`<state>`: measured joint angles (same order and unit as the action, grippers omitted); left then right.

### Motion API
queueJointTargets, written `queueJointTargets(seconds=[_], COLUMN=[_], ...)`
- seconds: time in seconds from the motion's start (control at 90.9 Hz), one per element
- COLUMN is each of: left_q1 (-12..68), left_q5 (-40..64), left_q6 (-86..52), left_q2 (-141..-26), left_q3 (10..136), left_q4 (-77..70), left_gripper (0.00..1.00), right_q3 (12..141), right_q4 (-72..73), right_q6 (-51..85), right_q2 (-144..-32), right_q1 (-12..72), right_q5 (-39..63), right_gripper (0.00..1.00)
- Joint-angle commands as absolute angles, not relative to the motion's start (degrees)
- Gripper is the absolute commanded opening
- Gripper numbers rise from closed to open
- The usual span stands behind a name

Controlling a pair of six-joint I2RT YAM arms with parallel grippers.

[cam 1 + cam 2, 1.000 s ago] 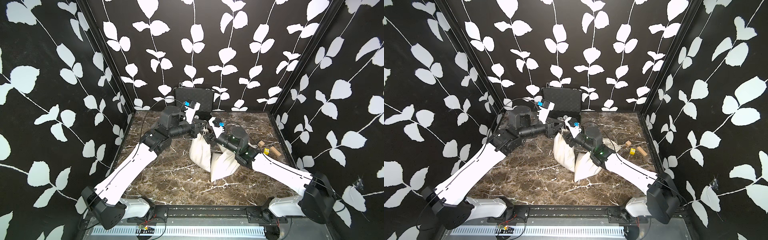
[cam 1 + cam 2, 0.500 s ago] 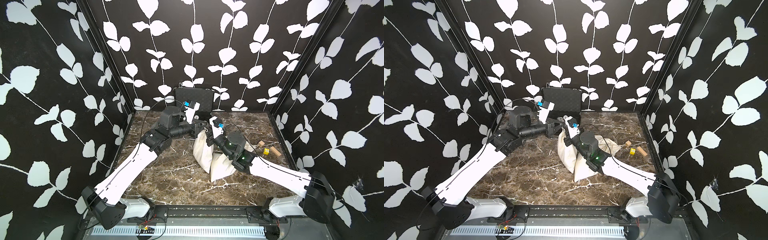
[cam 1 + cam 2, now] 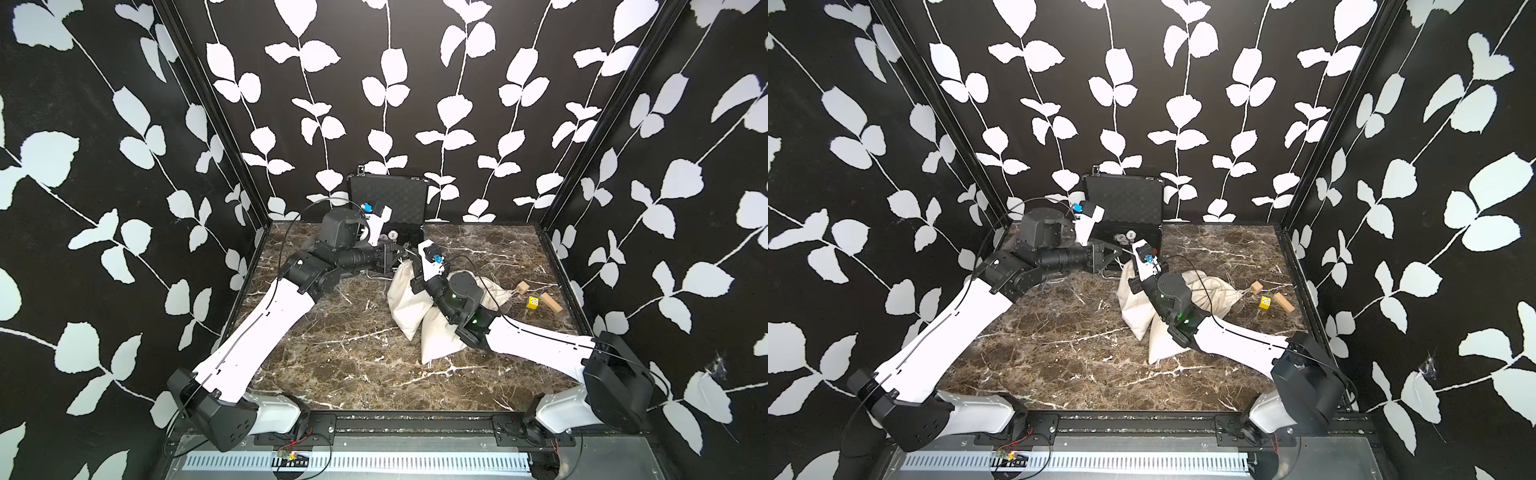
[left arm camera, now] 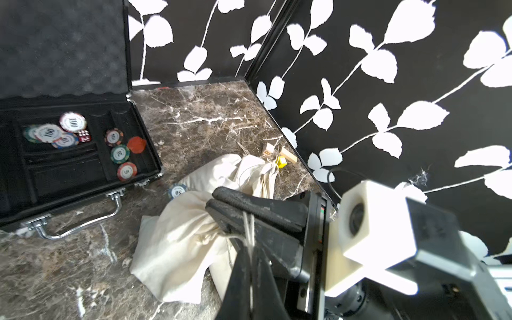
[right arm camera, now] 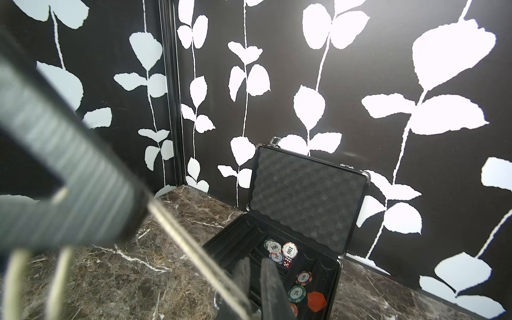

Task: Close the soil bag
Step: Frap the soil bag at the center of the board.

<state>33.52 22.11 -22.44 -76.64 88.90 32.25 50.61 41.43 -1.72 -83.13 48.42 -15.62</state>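
left pincer (image 4: 248, 250) and right pincer (image 4: 214, 199) pinch thin white drawstring (image 4: 247, 227) of cream cloth soil bag (image 4: 177, 243); we risk slip under pull.

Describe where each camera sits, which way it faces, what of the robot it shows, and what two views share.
Top views: high at the cell's front, looking down toward the back wall; left arm, right arm, soil bag.
Left wrist: on the left arm, facing the back right corner; left gripper nearest, right gripper beyond, both shut on the drawstring.
Right wrist: on the right arm, facing the back left corner; both grippers too.
Shared: both wrist views show the open case of poker chips.
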Motion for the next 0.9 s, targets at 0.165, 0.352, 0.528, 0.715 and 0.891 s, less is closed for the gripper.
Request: queueJointTargets(seconds=[0.165, 0.352, 0.528, 0.715, 0.891], left_q1=[30.9, 30.9, 30.8, 30.8, 30.8], left_q5=[20.1, 19.9, 20.3, 20.1, 19.8], left_q6=[-21.8, -22.6, -22.8, -22.3, -22.5], left_q2=[-69.2, -67.6, -67.8, -67.1, -66.0], left_q3=[99.3, 94.7, 93.9, 93.1, 90.7], left_q4=[22.0, 20.9, 20.7, 20.6, 20.3], left_gripper=[0.0, 0.0, 0.0, 0.0, 0.0], right_q3=[54.6, 51.2, 54.2, 55.9, 51.8], right_q4=[20.4, 22.8, 19.8, 19.9, 21.3], right_q6=[-3.4, 2.1, -0.4, -3.0, 3.2], right_q2=[-87.5, -94.3, -90.0, -84.9, -90.4], right_q1=[42.6, 42.2, 42.3, 42.3, 40.9], right_q5=[-21.8, -20.3, -17.1, -15.4, -17.4], right_gripper=[0.17, 0.16, 0.16, 0.19, 0.19])
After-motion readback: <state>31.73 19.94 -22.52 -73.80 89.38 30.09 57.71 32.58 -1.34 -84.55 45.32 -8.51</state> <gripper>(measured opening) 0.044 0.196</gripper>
